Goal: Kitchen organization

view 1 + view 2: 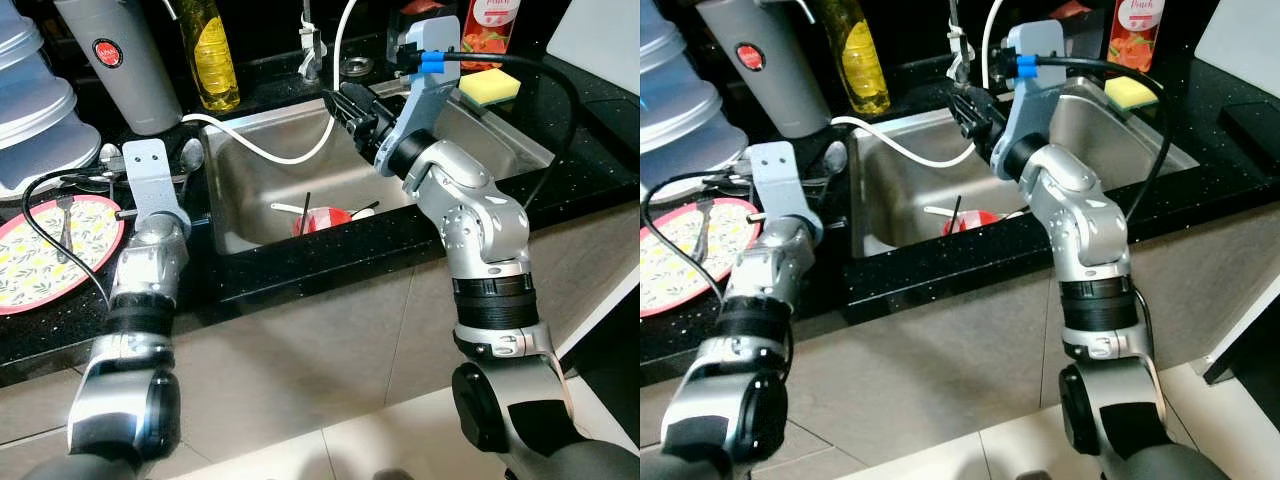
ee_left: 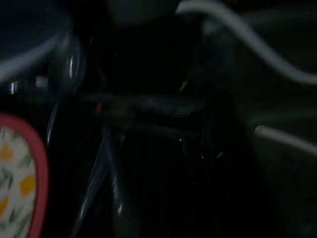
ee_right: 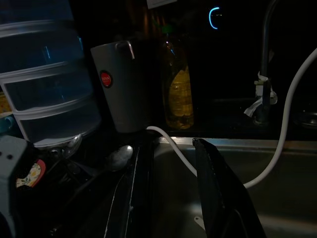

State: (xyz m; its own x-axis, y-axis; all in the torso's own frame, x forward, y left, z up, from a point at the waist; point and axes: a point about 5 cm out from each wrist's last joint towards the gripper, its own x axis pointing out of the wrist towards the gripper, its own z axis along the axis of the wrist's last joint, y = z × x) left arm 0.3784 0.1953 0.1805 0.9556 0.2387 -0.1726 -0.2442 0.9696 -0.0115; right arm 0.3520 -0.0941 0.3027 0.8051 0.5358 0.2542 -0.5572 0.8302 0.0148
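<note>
Steel sink (image 1: pixel 480 130) lies before us, holding a red bowl (image 1: pixel 325 218) with utensils at its bottom. Our right gripper (image 1: pixel 345 108) hovers over the basin near the white hose (image 1: pixel 285 155), fingers spread and holding nothing, the bowl well below it. Our left gripper (image 1: pixel 150 165) is moving among spoons (image 1: pixel 192 153) beside the patterned plate (image 1: pixel 40 255); we cannot tell its jaws.
</note>
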